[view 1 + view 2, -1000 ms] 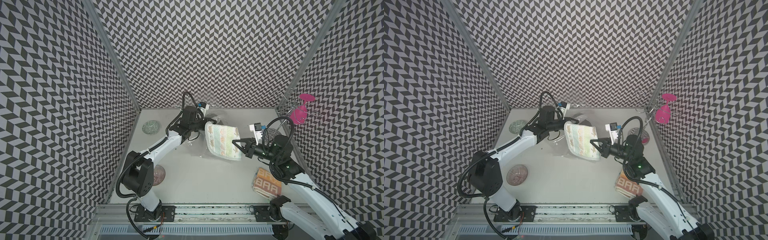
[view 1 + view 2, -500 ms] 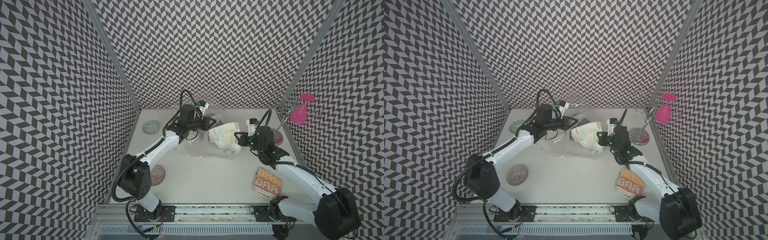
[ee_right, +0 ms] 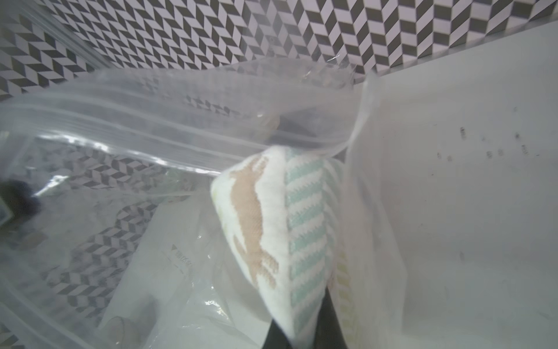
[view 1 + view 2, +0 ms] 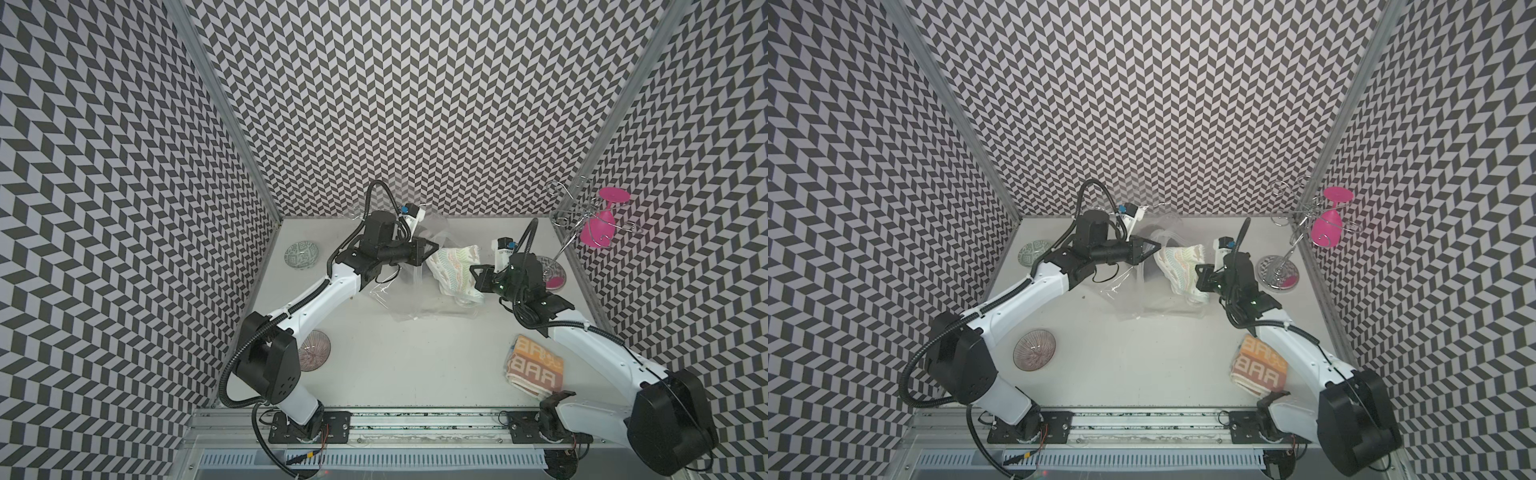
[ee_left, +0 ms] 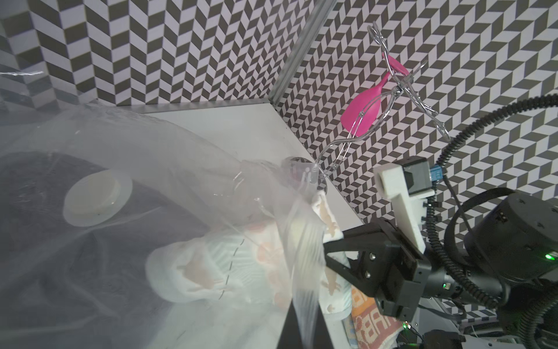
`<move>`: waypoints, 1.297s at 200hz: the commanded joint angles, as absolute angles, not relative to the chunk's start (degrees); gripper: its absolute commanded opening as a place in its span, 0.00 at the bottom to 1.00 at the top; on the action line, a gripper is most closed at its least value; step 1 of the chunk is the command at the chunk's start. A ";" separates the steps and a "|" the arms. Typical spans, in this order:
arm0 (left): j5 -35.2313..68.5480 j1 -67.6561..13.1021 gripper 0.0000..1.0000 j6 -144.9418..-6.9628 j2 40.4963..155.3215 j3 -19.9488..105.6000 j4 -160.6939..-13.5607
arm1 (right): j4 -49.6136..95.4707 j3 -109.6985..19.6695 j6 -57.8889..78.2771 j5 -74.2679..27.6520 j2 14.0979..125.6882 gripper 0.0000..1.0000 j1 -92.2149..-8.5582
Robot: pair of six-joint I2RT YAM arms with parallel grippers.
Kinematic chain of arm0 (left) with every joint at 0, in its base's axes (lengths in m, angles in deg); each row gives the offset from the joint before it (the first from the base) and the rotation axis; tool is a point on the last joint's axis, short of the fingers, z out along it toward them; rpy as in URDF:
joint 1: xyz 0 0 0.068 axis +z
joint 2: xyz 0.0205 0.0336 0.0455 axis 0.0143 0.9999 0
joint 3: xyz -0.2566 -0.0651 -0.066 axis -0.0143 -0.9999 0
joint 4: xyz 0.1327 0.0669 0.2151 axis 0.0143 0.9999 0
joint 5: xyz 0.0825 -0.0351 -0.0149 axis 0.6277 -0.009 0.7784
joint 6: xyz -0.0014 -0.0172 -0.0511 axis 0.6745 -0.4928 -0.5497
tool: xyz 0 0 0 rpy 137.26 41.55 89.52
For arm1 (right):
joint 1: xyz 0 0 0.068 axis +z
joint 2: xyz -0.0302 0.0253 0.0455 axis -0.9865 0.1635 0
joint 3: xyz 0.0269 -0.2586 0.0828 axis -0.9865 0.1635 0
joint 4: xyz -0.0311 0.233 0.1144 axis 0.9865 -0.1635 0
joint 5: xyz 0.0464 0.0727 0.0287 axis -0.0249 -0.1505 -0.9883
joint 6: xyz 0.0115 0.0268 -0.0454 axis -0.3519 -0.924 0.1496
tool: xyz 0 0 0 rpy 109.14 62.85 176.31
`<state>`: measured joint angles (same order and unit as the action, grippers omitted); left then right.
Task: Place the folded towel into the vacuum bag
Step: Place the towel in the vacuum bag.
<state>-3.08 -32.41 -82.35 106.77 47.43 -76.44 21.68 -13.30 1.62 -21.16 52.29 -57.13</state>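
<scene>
Snag risk: we hold the towel (image 4: 454, 266) clamped in the closed right gripper (image 4: 475, 277), partly inside the vacuum bag (image 4: 415, 303). The closed left gripper (image 4: 433, 248) apparently pinches the bag's lip. If the film slips, the mouth collapses.

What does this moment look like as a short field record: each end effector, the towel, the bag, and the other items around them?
left end effector: shut on the vacuum bag, holding its mouth edge up
right end effector: shut on the pastel towel
pastel towel: partly inside the bag's mouth
valve cap: white, on the bag's wall
orange towel: folded, on the table, untouched
green bowl, striped bowl: beside the left arm
pink glass: hanging upside down on the wire rack
</scene>
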 commanded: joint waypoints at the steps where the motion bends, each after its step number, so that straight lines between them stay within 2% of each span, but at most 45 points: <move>1: -4.06 -35.16 0.00 -82.64 108.37 47.83 -79.61 | 31.87 -14.66 -2.54 -25.19 53.42 0.00 -53.01; 31: -5.02 -36.44 0.00 -83.02 109.99 48.60 -80.22 | 43.07 -15.00 -8.28 -32.57 53.98 0.00 -50.75; 49: -4.96 -36.36 0.00 -82.18 109.68 49.06 -79.74 | 48.27 -13.33 -11.03 -33.66 52.34 0.00 -50.71; 95: -6.35 -36.36 0.00 -81.50 108.26 48.84 -79.47 | 44.93 -4.60 -16.30 -18.15 52.23 0.00 -51.40; 120: -7.97 -36.36 0.00 -81.67 107.85 48.87 -80.21 | 41.38 -1.27 -20.90 -15.02 56.70 0.00 -52.74; 147: -8.12 -36.38 0.00 -81.50 107.45 48.56 -80.25 | 26.97 -4.77 -24.56 -6.44 60.45 0.14 -53.67; 166: -8.37 -36.44 0.00 -81.66 107.29 47.87 -80.82 | 26.59 -4.74 -24.20 -8.12 60.92 0.38 -55.15; 172: -8.57 -36.43 0.00 -81.76 107.33 47.77 -80.90 | 26.97 -4.78 -23.82 -8.76 60.81 0.48 -55.29; 175: -8.68 -36.44 0.00 -81.76 107.36 47.72 -80.92 | 27.11 -4.82 -23.71 -9.04 60.63 0.50 -55.32; 176: -8.70 -36.44 0.00 -81.80 107.33 47.70 -80.92 | 27.22 -4.82 -23.64 -9.12 60.55 0.55 -55.32; 180: -8.73 -36.44 0.00 -81.84 107.31 47.68 -80.92 | 27.63 -4.74 -23.46 -9.38 60.31 0.61 -55.28; 194: -8.57 -36.53 0.00 -81.85 107.53 47.59 -80.92 | 27.81 -4.80 -22.78 -10.10 58.94 0.73 -55.45; 203: -7.96 -36.53 0.00 -81.97 107.64 47.53 -80.91 | 27.22 -4.89 -22.01 -10.61 57.92 0.75 -55.54; 235: -6.75 -36.96 0.00 -81.89 108.55 47.24 -80.90 | 21.32 -5.74 -17.71 -15.65 55.76 0.74 -56.59; 259: -5.97 -37.69 0.00 -81.80 109.31 47.46 -80.92 | 17.45 -5.62 -15.12 -21.19 56.41 0.64 -56.55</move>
